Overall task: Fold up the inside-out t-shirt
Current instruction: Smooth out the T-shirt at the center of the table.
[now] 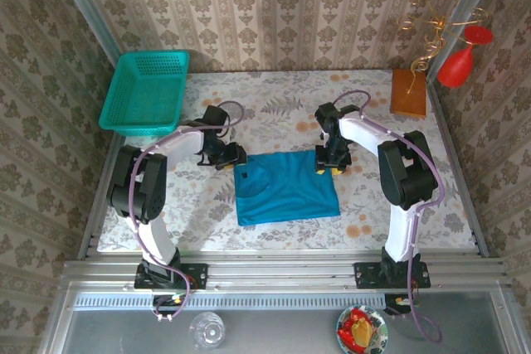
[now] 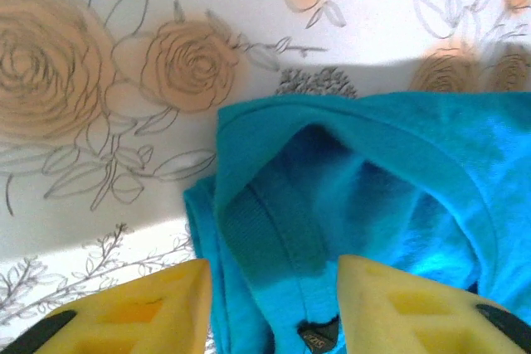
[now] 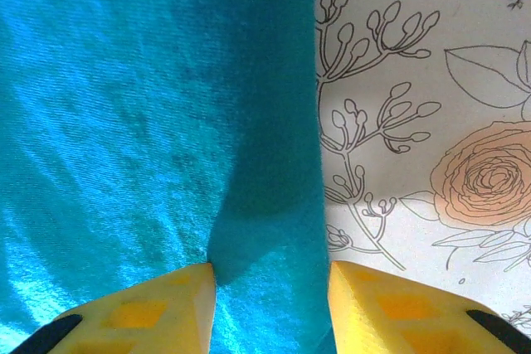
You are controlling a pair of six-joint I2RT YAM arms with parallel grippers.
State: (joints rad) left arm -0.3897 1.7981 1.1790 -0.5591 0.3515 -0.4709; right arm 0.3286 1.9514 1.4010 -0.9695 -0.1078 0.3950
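the inside-out t-shirt (image 1: 286, 188) lies in the middle of the table (image 1: 390, 205), doubled into a flat blue-teal rectangle. the left gripper (image 1: 231, 157) sits at its far left corner and the right gripper (image 1: 331, 165) at its far right corner. both claws stand spread, their yellow pads apart with cloth lying loose between them and nothing pinched. the shirt looks light, soft and limp. it will probably sag from any hold and slide easily on the smooth flowered cover, and lifting it by one point would likely drag the layers out of line. the sensible hold, as i judge it, is a pinch through all layers at two matching corners, both arms lifting together. the overhead view gives the whole outline and a curved neckline near the left corner, plus the teal mesh basket (image 1: 145, 93) well apart at the far left. the left wrist view adds finer detail: the ribbed collar (image 2: 265, 230) and a small dark label (image 2: 318, 336) between the pads (image 2: 141, 312). the right wrist view shows the cloth's straight right edge running between its pads (image 3: 149, 308), with a shallow crease beside it.
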